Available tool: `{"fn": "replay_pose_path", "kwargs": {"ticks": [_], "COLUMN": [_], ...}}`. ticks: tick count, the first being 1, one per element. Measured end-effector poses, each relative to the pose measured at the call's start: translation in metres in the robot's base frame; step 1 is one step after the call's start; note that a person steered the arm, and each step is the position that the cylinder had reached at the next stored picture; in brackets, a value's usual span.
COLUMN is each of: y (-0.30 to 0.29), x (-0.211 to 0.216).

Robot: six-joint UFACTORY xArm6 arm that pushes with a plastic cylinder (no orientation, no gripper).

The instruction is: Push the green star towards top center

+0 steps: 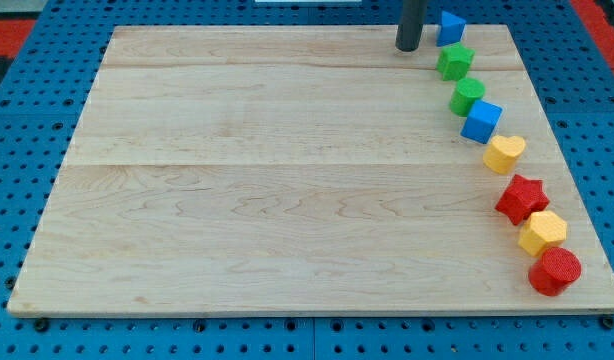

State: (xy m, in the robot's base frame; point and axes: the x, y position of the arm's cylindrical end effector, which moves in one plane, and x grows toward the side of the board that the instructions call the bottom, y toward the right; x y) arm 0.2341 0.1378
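The green star [455,62] lies near the view's top right on the wooden board [287,180]. My tip [408,48] is a dark rod end standing just to the left of and slightly above the star, with a small gap between them. A blue block [450,26] sits right of the rod, above the star. Below the star, a curved line of blocks runs down the view's right side.
Down the right side lie a green round block [467,96], a blue cube [481,121], a yellow heart [504,153], a red star [522,197], a yellow hexagon [542,232] and a red cylinder [555,270]. A blue pegboard [27,60] surrounds the board.
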Motion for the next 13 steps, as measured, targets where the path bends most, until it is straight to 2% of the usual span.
{"fn": "replay_pose_path", "kwargs": {"ticks": [1, 4, 5, 6, 7, 9, 11, 13], "y": [0.010, 0.097, 0.109, 0.106, 0.082, 0.043, 0.093, 0.044], "x": [0.000, 0.000, 0.015, 0.042, 0.046, 0.044, 0.011, 0.021]}}
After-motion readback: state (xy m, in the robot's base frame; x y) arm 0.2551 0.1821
